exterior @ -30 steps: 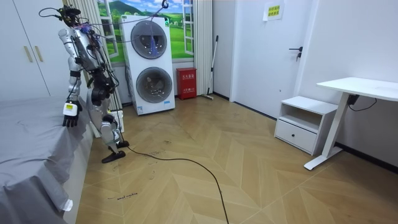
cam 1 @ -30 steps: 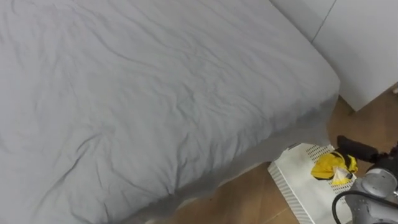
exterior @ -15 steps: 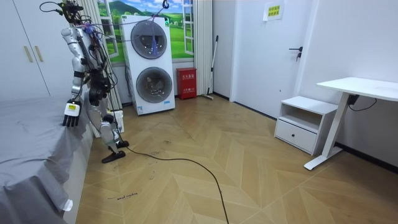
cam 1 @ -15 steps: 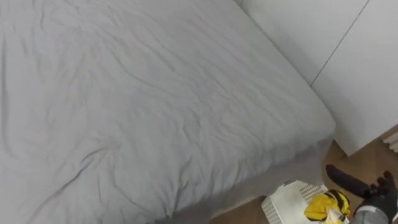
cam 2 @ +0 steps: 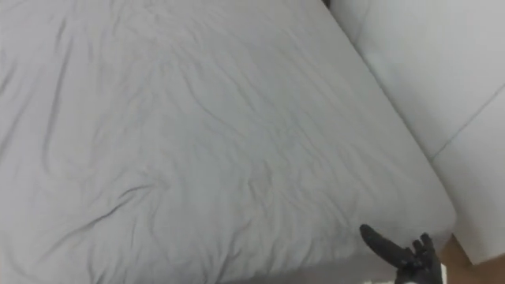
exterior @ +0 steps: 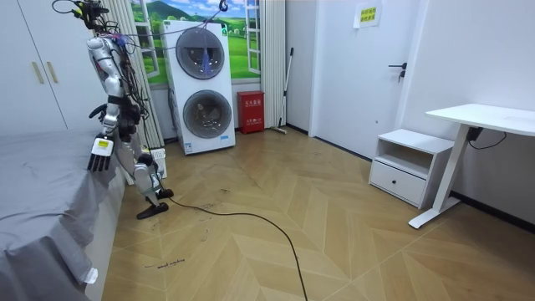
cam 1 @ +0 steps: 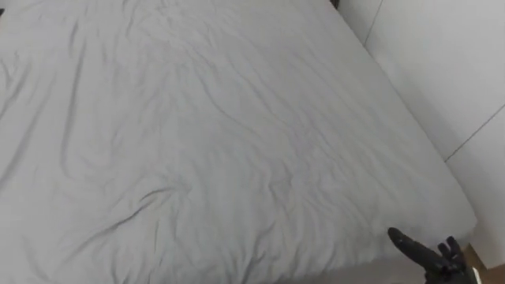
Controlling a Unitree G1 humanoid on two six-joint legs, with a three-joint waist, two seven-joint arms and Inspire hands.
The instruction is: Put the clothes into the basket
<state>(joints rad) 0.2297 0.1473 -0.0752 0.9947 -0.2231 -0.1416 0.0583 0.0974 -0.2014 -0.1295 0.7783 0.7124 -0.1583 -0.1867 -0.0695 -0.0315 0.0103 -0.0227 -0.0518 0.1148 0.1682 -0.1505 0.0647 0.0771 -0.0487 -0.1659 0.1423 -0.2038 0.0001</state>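
Bed corner point(cam 1: 439, 211) now by robot hand point(cam 1: 432, 258)

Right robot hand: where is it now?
In the left eye view, the right robot hand is at the lower right, over a corner of the grey bed, near the white wardrobe.

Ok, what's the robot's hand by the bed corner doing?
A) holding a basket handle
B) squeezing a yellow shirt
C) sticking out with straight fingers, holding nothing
C: the right hand shows at the corner of the grey bed, fingers straight and nothing in it.
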